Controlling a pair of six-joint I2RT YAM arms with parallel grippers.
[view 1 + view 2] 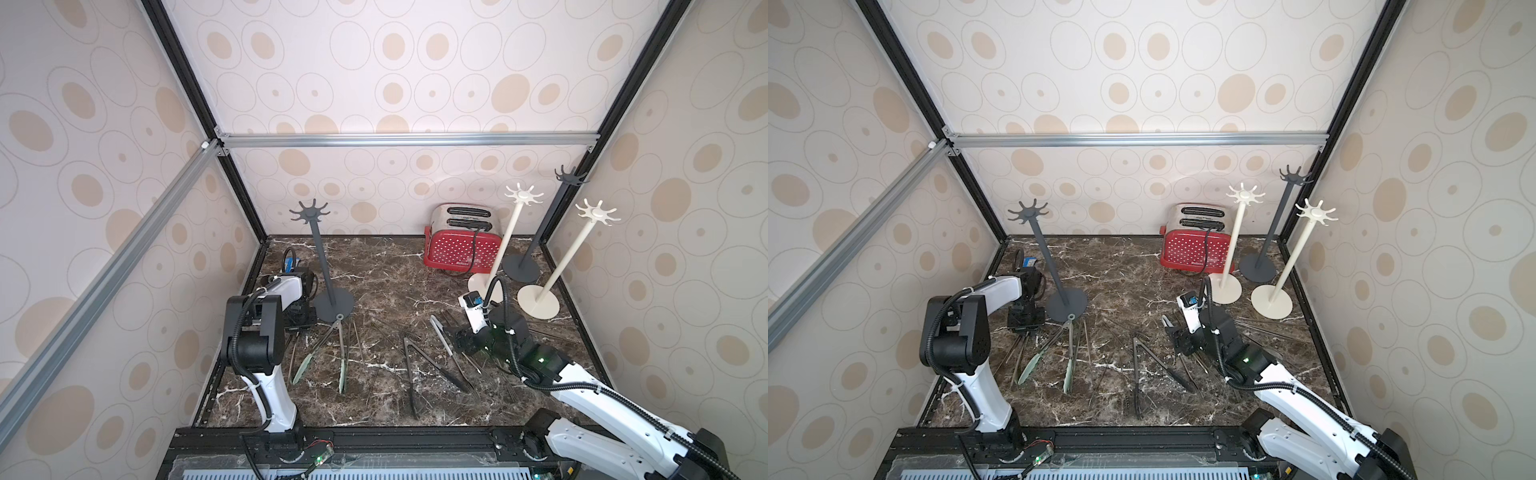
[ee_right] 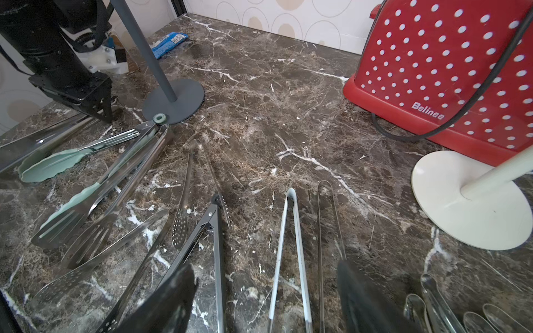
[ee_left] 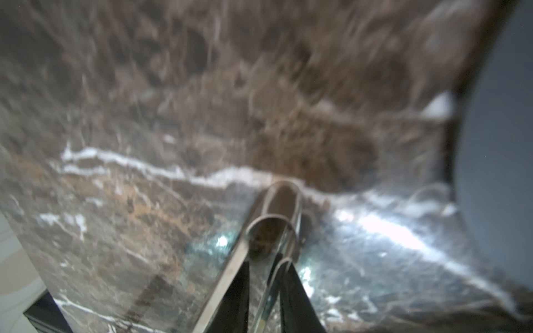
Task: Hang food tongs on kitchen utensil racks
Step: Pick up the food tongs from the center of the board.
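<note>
Four kitchen utensil racks [image 1: 322, 266] stand left and far right, food tongs [image 1: 409, 370] lying on the near tabletop [image 1: 386, 270]; left gripper [image 3: 265, 261] narrow astride steel tongs [image 3: 227, 276], grip indeterminate; right gripper [image 2: 266, 266] wide open.

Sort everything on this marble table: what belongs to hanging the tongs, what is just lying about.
For the job: pale-green-tipped steel tongs, black V-shaped tongs, white-armed slim tongs, other plain steel tongs, two dark grey hook-crowned pole racks, two cream-white pole racks.
Lying about: red white-dotted toaster, blue packet.
</note>
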